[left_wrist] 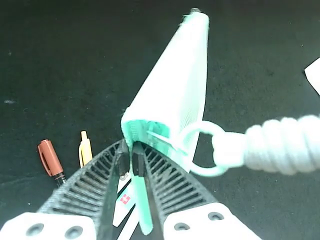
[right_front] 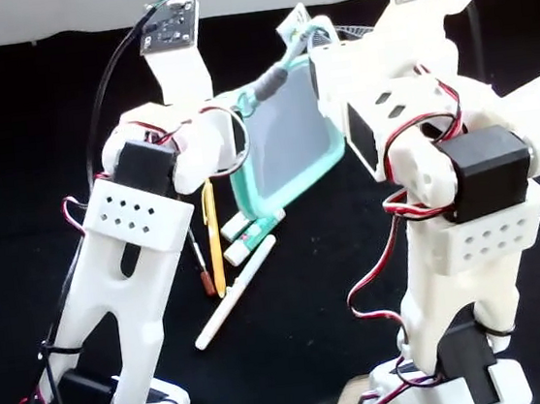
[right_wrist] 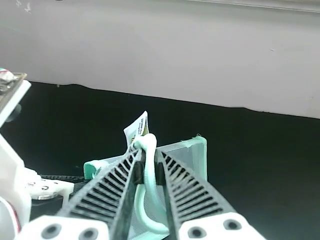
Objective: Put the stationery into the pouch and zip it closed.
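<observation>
Pouch is hanging mid-air between the arms. Left gripper fingers are pinching its left end, and right gripper fingers are pinching its strap loop. The pens lie on the surface below, so I'd guess this is the unzipping step. Next up needs a steady pull along the zip.

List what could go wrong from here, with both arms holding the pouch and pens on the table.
1. The left end effector pinches the pouch by one edge, the right end effector by its thin loop; either hold might slip.
2. The yellow pen, brown pen and white pen lie outside it; freeing an arm to fetch them may let the pouch swing or drop.
</observation>
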